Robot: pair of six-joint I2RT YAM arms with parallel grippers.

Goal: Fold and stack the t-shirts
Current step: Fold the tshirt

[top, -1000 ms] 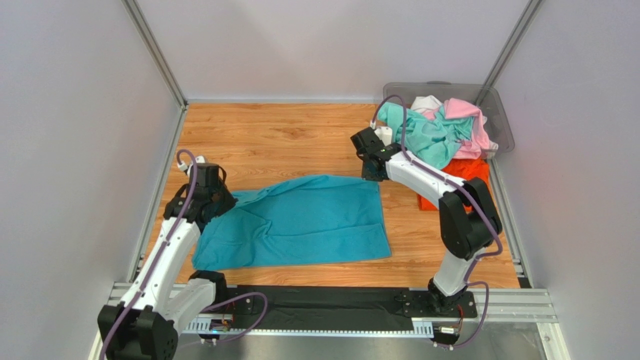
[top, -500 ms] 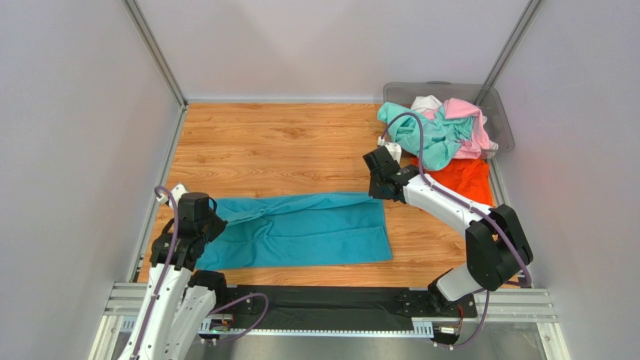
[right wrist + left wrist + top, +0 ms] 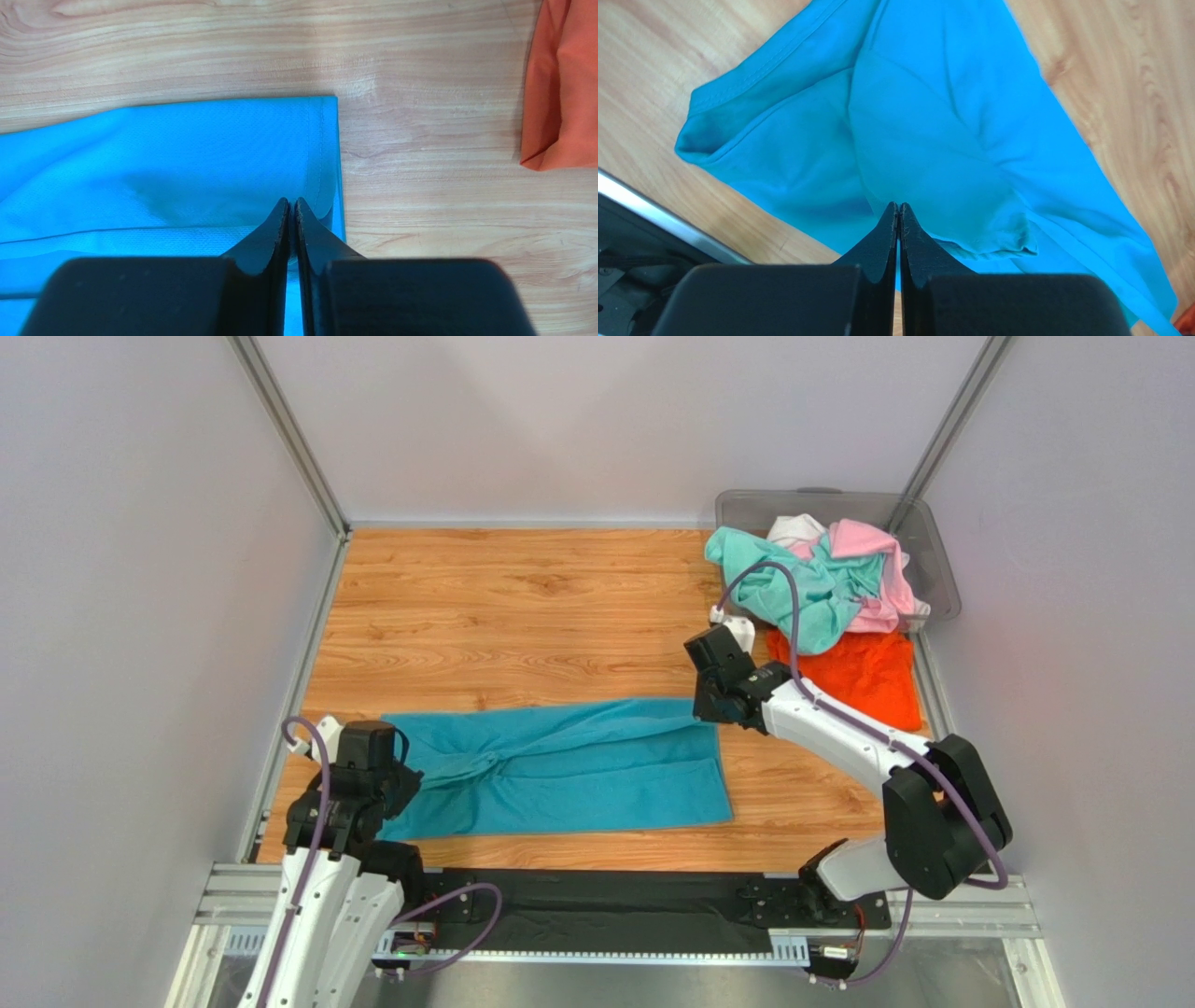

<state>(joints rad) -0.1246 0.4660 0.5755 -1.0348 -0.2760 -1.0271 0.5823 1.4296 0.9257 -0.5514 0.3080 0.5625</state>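
I hold the teal shirt (image 3: pixel 589 770) stretched along the wooden surface (image 3: pixel 533 602)
My left jaws pinch its left end, my right jaws pinch its right hem corner

Grey bin (image 3: pixel 933 525) at wooden table (image 3: pixel 533 602) far-right corner
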